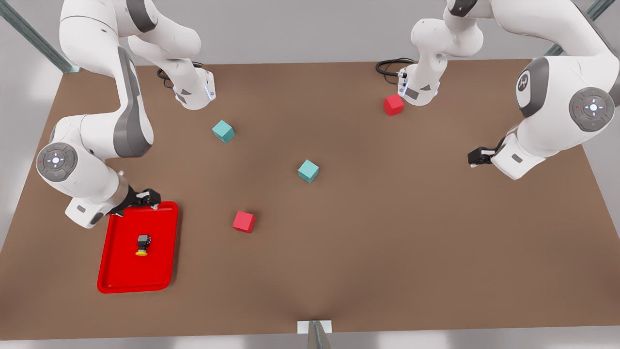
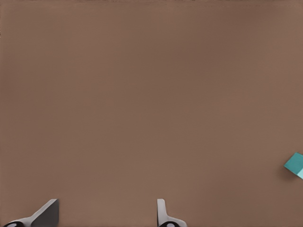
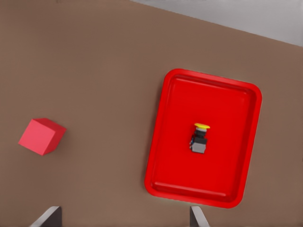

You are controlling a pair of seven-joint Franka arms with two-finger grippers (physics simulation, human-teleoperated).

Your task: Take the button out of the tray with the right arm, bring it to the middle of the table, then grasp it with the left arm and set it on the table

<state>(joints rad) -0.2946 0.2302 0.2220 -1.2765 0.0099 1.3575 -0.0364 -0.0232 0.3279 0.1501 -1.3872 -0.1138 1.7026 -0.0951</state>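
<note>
Hovering at the tray's (image 1: pixel 167 242) far edge, our right tool (image 1: pixel 145 198) is spread, the button (image 1: pixel 142 245) lying on its side mid-tray. Closing off-centre could squirt it away. Our left tool (image 1: pixel 480 156) waits released over bare tabletop (image 1: pixel 387 242).

Button (image 1: pixel 142 244) in tray (image 1: pixel 116 252) at bench (image 1: pixel 387 242) corner on the front view's left; four cubes scattered mid-bench.

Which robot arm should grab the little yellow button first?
The right one. The right gripper hovers open at the red tray's far rim, close to the button. The left gripper waits open over bare table, far across.
</note>
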